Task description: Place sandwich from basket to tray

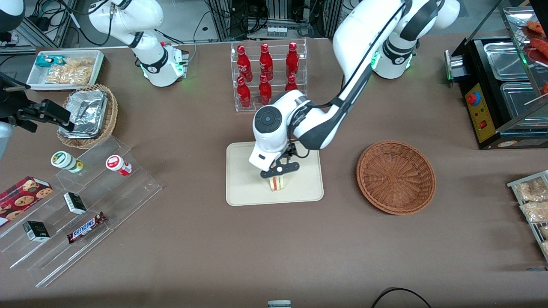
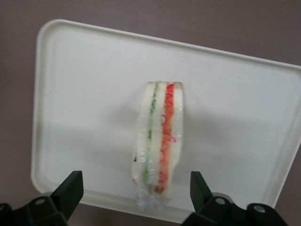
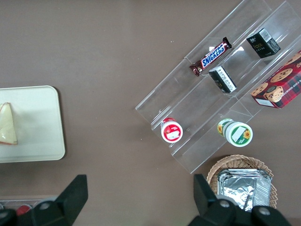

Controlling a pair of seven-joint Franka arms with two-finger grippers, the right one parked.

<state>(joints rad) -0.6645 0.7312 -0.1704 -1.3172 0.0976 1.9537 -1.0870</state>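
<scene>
Looking down, we see the sandwich (image 1: 277,184) standing on the tray (image 1: 244,188), its red and green filling layers facing the front camera. Our claw (image 2: 136,190) hangs just above it with fingers (image 2: 70,187) spread wide on either side, touching nothing. The basket (image 1: 396,177) sits beside the tray toward the working arm's end of the worktop. Toward the parked arm's end, a bar reading "SNICKERS" (image 1: 87,227) lies on a clear stepped rack (image 1: 81,214).
</scene>
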